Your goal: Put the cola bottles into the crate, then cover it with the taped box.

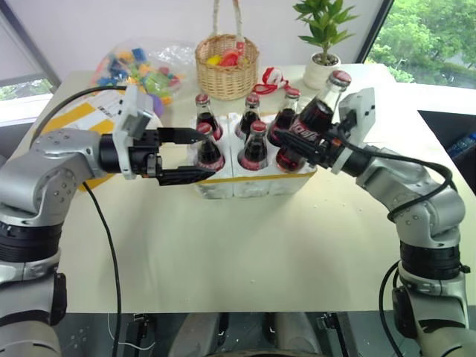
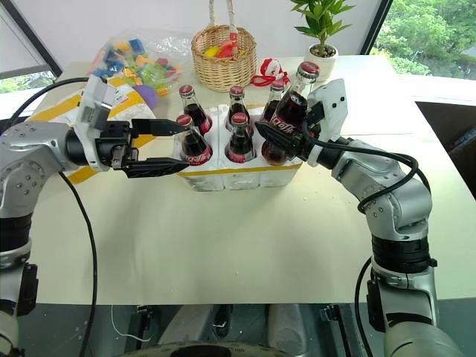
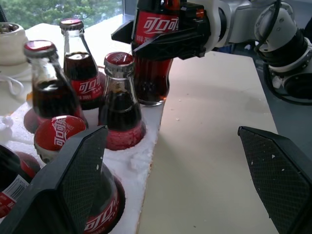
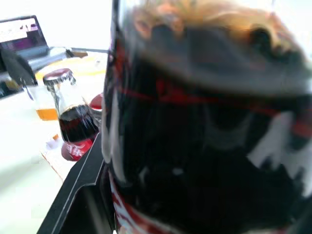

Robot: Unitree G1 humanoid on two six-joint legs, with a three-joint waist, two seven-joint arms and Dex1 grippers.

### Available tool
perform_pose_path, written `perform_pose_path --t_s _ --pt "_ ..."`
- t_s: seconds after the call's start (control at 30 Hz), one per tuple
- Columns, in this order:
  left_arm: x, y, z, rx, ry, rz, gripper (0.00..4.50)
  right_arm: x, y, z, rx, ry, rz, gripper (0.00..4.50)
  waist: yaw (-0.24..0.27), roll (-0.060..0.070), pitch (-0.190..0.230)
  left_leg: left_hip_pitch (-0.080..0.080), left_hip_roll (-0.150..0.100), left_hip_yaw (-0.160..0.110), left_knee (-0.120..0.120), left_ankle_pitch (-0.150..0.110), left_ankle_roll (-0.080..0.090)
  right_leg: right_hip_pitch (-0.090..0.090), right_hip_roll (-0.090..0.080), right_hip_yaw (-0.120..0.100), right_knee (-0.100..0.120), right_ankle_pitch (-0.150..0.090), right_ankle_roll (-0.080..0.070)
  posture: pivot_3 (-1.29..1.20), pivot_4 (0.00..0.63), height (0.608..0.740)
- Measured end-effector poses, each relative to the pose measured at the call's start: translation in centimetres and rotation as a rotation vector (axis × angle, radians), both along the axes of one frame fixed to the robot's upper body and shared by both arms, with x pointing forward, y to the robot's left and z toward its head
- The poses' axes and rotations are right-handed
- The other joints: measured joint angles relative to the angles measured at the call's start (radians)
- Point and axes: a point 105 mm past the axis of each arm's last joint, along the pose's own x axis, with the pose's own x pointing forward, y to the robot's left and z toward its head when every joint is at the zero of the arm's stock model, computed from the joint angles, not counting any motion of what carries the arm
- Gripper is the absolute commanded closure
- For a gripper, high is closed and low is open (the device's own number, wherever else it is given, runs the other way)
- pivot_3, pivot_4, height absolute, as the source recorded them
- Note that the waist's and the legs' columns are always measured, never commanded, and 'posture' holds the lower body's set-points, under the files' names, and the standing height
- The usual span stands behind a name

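The crate (image 1: 253, 181), a low white foam tray with a yellow band, sits mid-table with several cola bottles (image 1: 255, 143) standing upright in its wells. My right gripper (image 1: 301, 141) is shut on one more cola bottle (image 1: 318, 113). That bottle leans to the right, its base at the crate's front right corner well. My left gripper (image 1: 182, 155) is open at the crate's front left corner, one fingertip beside the front left bottle (image 1: 209, 149). The taped box (image 1: 85, 115), with yellow stripes and a white label, lies behind my left arm.
A woven basket (image 1: 227, 63) stands behind the crate, with a bag of colourful toys (image 1: 141, 67) to its left. A potted plant (image 1: 323, 44) and a red and white item (image 1: 271, 78) are on its right. Bare tabletop stretches from the crate to the near edge.
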Motion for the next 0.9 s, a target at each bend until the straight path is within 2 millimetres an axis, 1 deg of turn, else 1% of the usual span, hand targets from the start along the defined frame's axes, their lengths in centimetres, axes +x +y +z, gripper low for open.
perform_pose_path --t_s 0.13,0.23,0.37,0.43,0.57,0.7,0.83,0.9 --pt "0.1 0.1 -0.1 0.000 0.002 0.009 0.00 0.9 0.3 -0.2 0.016 -0.002 0.000 1.65 -0.001 -0.001 0.000 0.001 0.000 0.000 0.001 -0.001 0.001 0.001 0.000 0.000 0.000 0.000 0.000 0.00 0.150 0.732" --pt "0.1 0.1 0.0 0.000 0.001 0.011 0.00 1.9 0.4 0.0 0.047 0.021 -0.008 1.65 0.000 -0.001 0.000 0.001 0.000 0.000 0.001 -0.001 0.002 0.001 0.000 0.000 0.001 0.000 0.000 0.00 0.150 0.732" --pt "0.1 0.2 0.0 -0.001 0.000 0.015 0.00 3.6 -0.4 0.4 0.096 0.068 -0.050 1.65 0.001 -0.001 0.000 0.001 0.000 0.000 0.000 0.001 -0.002 0.000 0.000 0.000 0.001 0.000 0.000 0.00 0.150 0.732" --pt "0.1 0.2 0.0 -0.001 -0.001 0.016 0.00 4.0 -0.8 0.3 0.107 0.085 -0.064 1.65 0.000 0.000 0.000 0.001 0.000 0.000 -0.001 0.001 -0.002 0.000 0.000 0.000 0.000 0.000 0.000 0.00 0.150 0.732" --pt "0.1 0.2 0.0 -0.001 -0.001 0.017 0.00 4.0 -0.4 -0.5 0.066 0.093 -0.044 1.65 -0.001 0.000 0.000 0.001 0.000 0.000 -0.002 0.001 -0.002 -0.001 0.000 0.000 0.000 0.000 0.000 0.00 0.150 0.732" --pt "0.1 0.2 0.0 -0.002 -0.002 0.017 0.00 3.7 -0.4 -2.9 0.012 0.137 -0.047 1.65 0.000 0.000 0.000 0.001 0.000 0.000 -0.001 0.001 -0.002 -0.001 0.000 0.000 0.000 0.000 0.000 0.00 0.150 0.732" --pt "0.1 0.3 0.0 -0.003 -0.002 0.018 0.00 3.1 0.0 -3.4 -0.080 0.049 -0.049 1.65 0.000 0.000 0.000 0.001 0.000 0.000 -0.001 0.001 -0.002 -0.001 0.000 0.000 0.000 0.000 0.000 0.00 0.150 0.732" --pt "0.1 0.3 0.0 -0.003 -0.002 0.018 0.00 3.0 0.0 -3.7 -0.096 0.033 -0.058 0.57 0.001 0.000 0.000 0.001 0.000 0.000 -0.001 0.001 -0.002 0.000 0.000 0.000 0.000 0.000 0.000 0.00 0.150 0.732"
